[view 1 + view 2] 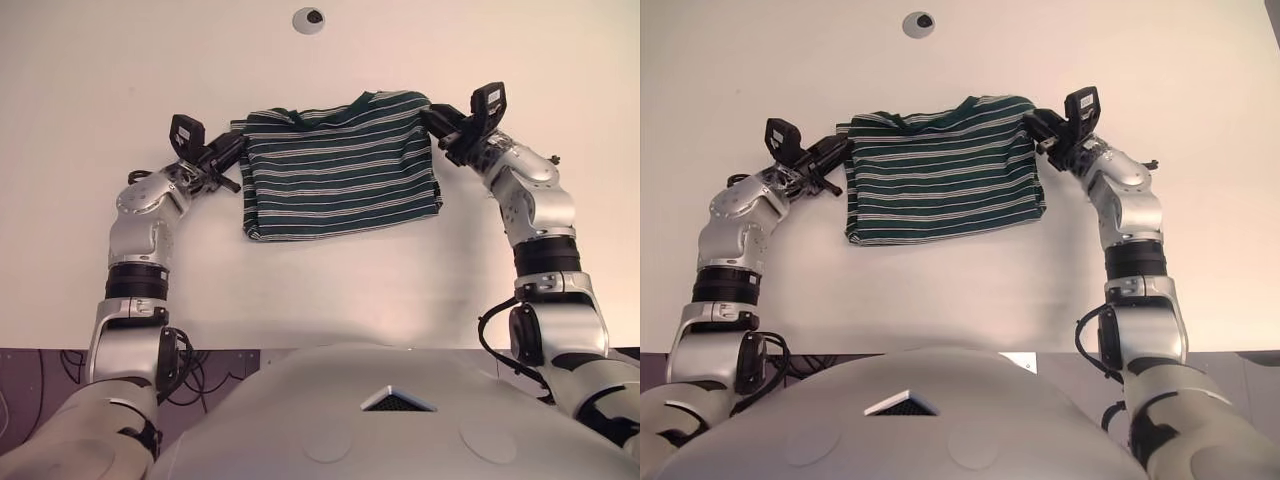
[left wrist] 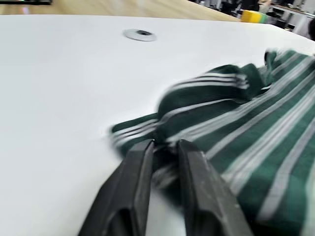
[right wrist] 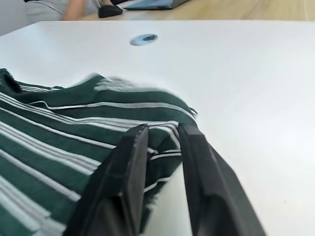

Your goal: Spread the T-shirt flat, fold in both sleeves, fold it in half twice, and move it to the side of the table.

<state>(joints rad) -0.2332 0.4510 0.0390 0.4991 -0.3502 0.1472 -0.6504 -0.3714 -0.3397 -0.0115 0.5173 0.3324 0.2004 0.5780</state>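
- Two end effectors sit at the far corners of the T-shirt (image 1: 340, 165), one on each side, with both arms stretched forward over the white desk (image 1: 320, 300).
- The T-shirt is dark green with thin white stripes. It lies near the middle of the desk as a compact rectangle, wider than it is deep, with no sleeve sticking out.
- Its collar (image 1: 295, 116) is on the far edge, toward the robot's left. The near edge shows stacked layers of cloth.
- The left end effector (image 2: 165, 147) is at the far left corner. Its two dark fingers (image 2: 138, 172) are narrowly set, with striped fabric pinched between them. The cloth just beyond the tips is bunched up into a ridge.
- The right end effector (image 3: 162, 130) is at the far right corner. Its fingers are likewise close together and clamp the hem of that corner, where the fabric humps slightly off the desk.
- A round grey grommet (image 1: 309, 19) is set into the desk beyond the shirt, well apart from it.
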